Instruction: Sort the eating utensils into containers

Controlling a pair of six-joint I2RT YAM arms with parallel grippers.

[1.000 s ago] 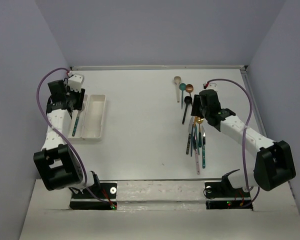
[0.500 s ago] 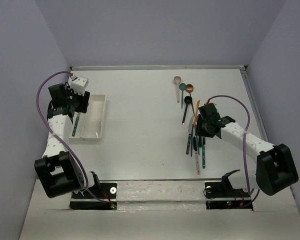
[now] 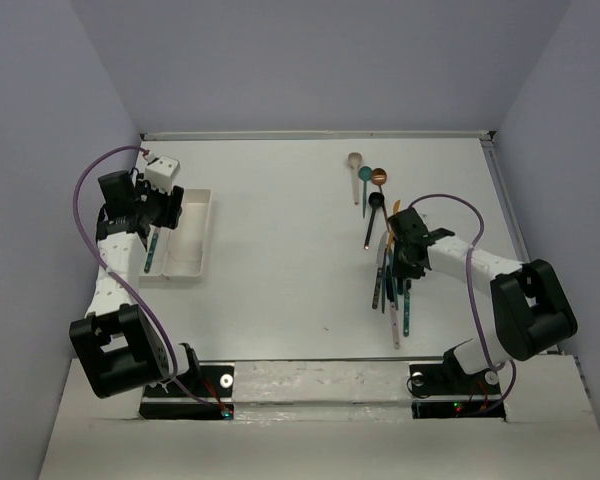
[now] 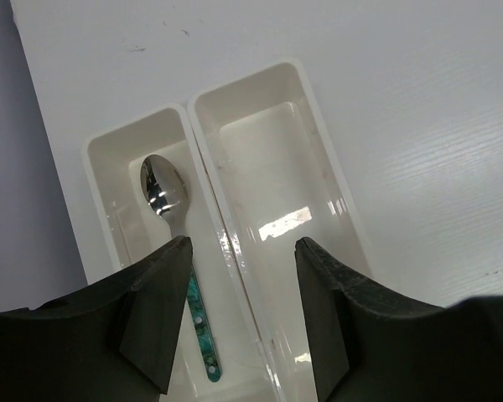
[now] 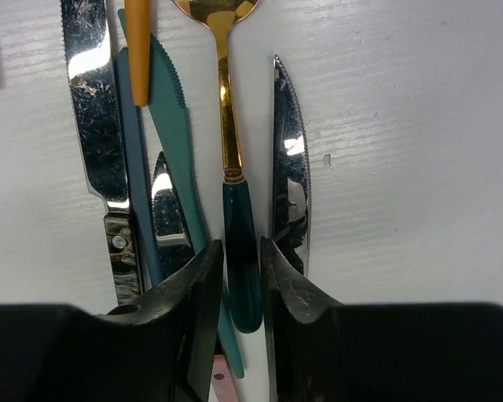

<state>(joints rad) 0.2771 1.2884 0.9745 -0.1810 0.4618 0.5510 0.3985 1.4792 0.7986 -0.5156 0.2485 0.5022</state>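
The two joined white trays [image 3: 190, 235] lie at the left. The left tray [image 4: 101, 193] holds a silver spoon with a teal handle [image 4: 163, 188]; the right tray [image 4: 268, 159] is bare. My left gripper [image 4: 243, 247] hangs open above the trays, also in the top view [image 3: 163, 212]. The utensil pile [image 3: 392, 285] lies at the right. My right gripper [image 5: 242, 251] is down on it [image 3: 402, 258], jaws closing on the dark teal handle of a gold spoon [image 5: 226, 109] that lies on the table.
A silver knife [image 5: 289, 151] lies just right of the dark teal handle; a teal knife [image 5: 172, 117], another silver knife [image 5: 88, 100] and an orange handle [image 5: 137, 42] lie left. Beige [image 3: 355, 160], teal [image 3: 364, 175], copper [image 3: 379, 178] and black [image 3: 376, 200] spoons lie farther back.
My right gripper has come forward and down from the far end of the pile onto the gold spoon's handle. My left gripper has shifted slightly right above the trays.
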